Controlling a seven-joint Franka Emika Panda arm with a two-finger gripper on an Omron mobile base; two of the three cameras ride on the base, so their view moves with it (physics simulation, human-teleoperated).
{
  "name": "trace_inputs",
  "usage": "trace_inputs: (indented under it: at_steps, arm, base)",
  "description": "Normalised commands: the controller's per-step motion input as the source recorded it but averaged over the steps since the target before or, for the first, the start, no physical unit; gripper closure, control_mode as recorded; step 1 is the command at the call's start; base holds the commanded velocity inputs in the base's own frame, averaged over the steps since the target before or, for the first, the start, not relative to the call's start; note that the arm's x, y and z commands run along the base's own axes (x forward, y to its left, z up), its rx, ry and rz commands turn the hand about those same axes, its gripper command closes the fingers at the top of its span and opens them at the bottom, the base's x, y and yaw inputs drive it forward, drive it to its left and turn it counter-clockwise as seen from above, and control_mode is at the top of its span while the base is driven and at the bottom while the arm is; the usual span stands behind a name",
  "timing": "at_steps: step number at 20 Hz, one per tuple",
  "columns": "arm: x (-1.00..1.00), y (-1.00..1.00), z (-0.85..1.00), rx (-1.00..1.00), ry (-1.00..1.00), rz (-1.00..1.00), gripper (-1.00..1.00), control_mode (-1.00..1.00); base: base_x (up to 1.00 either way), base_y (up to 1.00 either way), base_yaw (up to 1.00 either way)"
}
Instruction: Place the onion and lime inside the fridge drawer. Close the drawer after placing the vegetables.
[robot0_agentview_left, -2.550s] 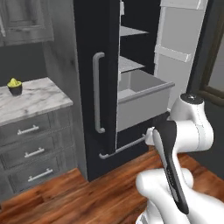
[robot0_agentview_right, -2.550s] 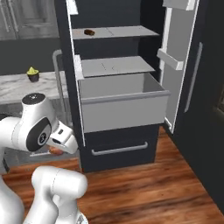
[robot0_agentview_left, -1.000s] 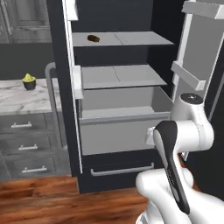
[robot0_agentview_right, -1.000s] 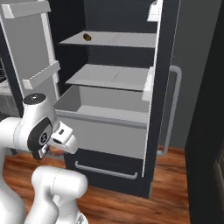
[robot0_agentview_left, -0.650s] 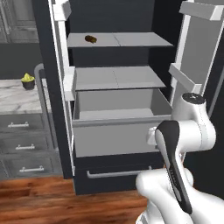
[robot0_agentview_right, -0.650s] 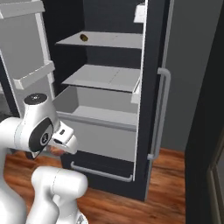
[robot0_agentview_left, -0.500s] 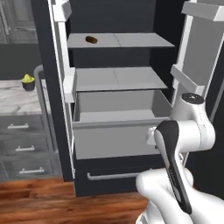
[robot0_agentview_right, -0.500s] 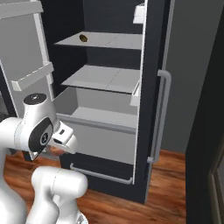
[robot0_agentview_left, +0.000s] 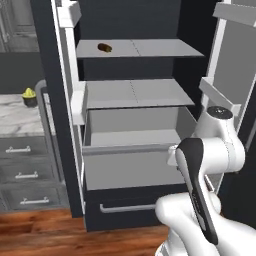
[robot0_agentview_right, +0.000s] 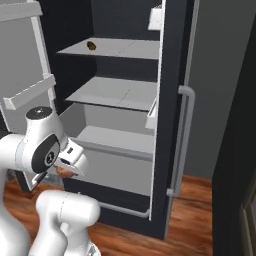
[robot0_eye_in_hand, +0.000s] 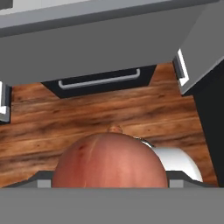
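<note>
The onion (robot0_eye_in_hand: 110, 159), a reddish-orange ball, sits large at the bottom of the hand view, and my gripper (robot0_eye_in_hand: 111, 177) is shut on it. The hand is tucked low against the arm, just in front of the fridge drawer (robot0_agentview_left: 131, 169), with a bit of the onion (robot0_agentview_right: 62, 172) showing under it. This wide light grey fridge drawer (robot0_agentview_right: 114, 161) stands pulled out below the two shelves, and its visible inside is bare. In the hand view the fridge drawer (robot0_eye_in_hand: 87, 46) front lies above the onion. The lime is out of view.
A small brown oblong item (robot0_agentview_left: 104, 47) lies on the top shelf. Both fridge doors (robot0_agentview_left: 234, 75) (robot0_agentview_right: 26, 80) stand open. Below the grey drawer is a dark drawer with a silver handle (robot0_eye_in_hand: 99, 82). A yellow-green thing in a dark cup (robot0_agentview_left: 29, 97) stands on the marble counter at left.
The base has driven, so the open fridge has swung from the side to straight ahead and come closer. The arm stays folded with the onion held.
</note>
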Motion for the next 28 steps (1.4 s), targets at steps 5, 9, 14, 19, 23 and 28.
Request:
trace_inputs:
  at_steps: [5, 9, 14, 19, 23, 28]
  arm:
    - [0.00, 0.00, 0.00, 0.00, 0.00, 0.00, 1.00, 1.00]
    - [0.00, 0.00, 0.00, 0.00, 0.00, 0.00, 1.00, 1.00]
    - [0.00, 0.00, 0.00, 0.00, 0.00, 0.00, 1.00, 1.00]
    - [0.00, 0.00, 0.00, 0.00, 0.00, 0.00, 1.00, 1.00]
    - [0.00, 0.00, 0.00, 0.00, 0.00, 0.00, 1.00, 1.00]
    - [0.00, 0.00, 0.00, 0.00, 0.00, 0.00, 1.00, 1.00]
  base:
    - [0.36, 0.00, 0.00]
    - [0.38, 0.00, 0.00]
    - [0.39, 0.00, 0.00]
    - [0.32, 0.00, 0.00]
    - [0.34, 0.00, 0.00]
    - [0.37, 0.00, 0.00]
